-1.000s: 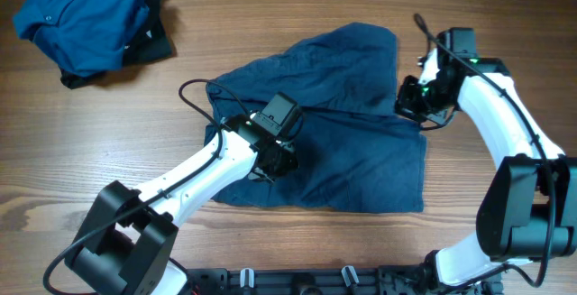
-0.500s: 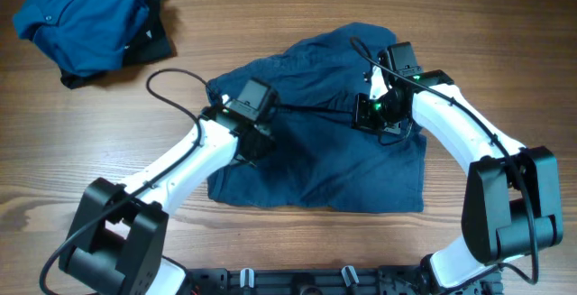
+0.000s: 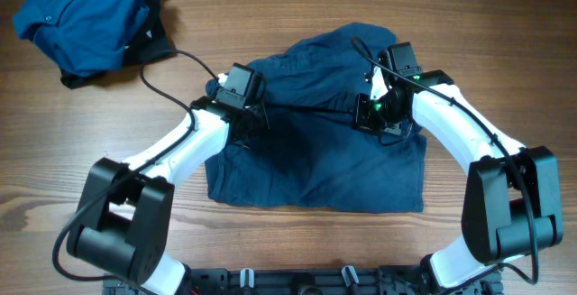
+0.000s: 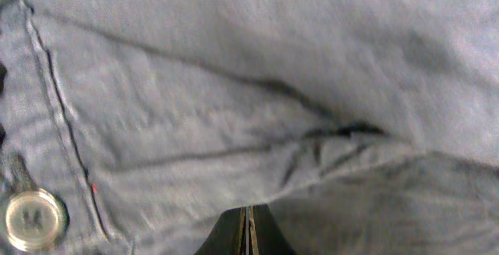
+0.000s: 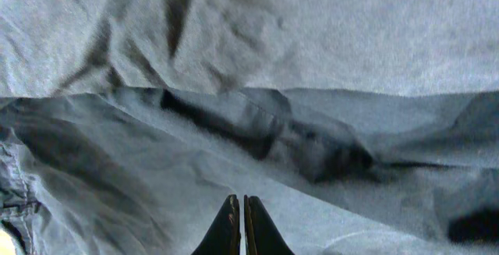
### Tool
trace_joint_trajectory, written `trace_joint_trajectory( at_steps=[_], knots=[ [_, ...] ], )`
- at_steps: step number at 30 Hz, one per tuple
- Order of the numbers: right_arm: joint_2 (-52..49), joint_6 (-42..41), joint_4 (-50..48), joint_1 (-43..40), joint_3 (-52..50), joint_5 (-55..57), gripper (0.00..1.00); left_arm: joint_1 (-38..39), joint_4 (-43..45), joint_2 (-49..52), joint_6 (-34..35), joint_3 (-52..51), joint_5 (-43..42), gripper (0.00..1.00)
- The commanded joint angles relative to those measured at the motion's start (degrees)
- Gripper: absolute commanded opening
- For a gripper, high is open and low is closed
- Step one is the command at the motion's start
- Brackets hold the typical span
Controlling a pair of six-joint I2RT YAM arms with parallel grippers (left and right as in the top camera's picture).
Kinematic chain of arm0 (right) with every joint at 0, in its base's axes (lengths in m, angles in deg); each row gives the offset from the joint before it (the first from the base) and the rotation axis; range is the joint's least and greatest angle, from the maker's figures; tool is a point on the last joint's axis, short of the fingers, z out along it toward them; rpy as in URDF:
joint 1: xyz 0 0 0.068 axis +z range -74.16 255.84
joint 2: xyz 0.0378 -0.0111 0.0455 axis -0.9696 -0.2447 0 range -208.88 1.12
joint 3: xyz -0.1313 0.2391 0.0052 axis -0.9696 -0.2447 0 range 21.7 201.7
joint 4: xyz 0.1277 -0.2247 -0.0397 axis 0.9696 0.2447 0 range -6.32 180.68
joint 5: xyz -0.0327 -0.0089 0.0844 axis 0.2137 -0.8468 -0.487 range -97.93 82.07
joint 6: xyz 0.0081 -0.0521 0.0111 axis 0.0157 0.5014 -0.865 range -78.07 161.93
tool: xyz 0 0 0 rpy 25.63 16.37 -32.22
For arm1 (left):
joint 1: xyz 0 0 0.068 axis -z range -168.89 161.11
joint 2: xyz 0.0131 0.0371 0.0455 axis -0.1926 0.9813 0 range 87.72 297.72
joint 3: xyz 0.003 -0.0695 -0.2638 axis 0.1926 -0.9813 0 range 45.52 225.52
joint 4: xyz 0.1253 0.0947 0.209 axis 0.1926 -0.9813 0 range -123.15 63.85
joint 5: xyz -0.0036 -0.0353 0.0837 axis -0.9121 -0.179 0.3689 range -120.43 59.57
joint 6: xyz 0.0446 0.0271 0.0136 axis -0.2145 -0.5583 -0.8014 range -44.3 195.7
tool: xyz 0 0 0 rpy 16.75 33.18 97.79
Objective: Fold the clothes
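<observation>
The navy shorts (image 3: pixel 315 164) are noted at the middle of the table (image 3: pixel 505 24), spread mostly flat, with the far part rumpled and doubled over itself. The brighter blue shirt (image 3: pixel 77 15) is left heaped at the far left corner, well apart. The shorts are judged soft, limp and light. The single layers are expected to sag and drag when lifted, while the stitched seam (image 4: pixel 66 130) and the band near the button (image 4: pixel 31 220) are judged firmer and less likely to slip. A hold is therefore best taken at a hem, a seam or a waistband corner, with both layers pinched together. The left gripper (image 4: pixel 248 228) is seen over the shorts' left side with its fingertips pressed together and nothing between them. The right gripper (image 5: pixel 240 224) is likewise closed and empty, just short of a dark crease (image 5: pixel 257 134). Whether either tip rests on the cloth cannot be told.
</observation>
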Motion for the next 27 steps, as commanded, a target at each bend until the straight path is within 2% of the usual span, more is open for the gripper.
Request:
trace_joint_trajectory(
  at_steps=[1, 10, 19, 27],
  knots=[
    [-0.96, -0.26, -0.04, 0.02, -0.59, 0.81, 0.04, -2.16, 1.46, 1.92, -3.15, -0.26, 0.79, 0.04],
    [-0.96, -0.22, -0.76, 0.04, -0.59, 1.22, 0.05, -4.57, 3.65, 5.86, -3.19, -0.26, 0.76, 0.04],
    [-0.98, -0.79, -1.22, 0.02, -0.59, 9.33, 0.06, -4.74, 3.78, 5.90, -4.66, -0.26, 1.64, 0.04],
    [-6.32, -1.70, -2.86, -0.02, -0.59, 11.06, 0.07, -5.90, 2.93, 5.90, -4.66, -0.26, 3.78, 0.04]
  ],
)
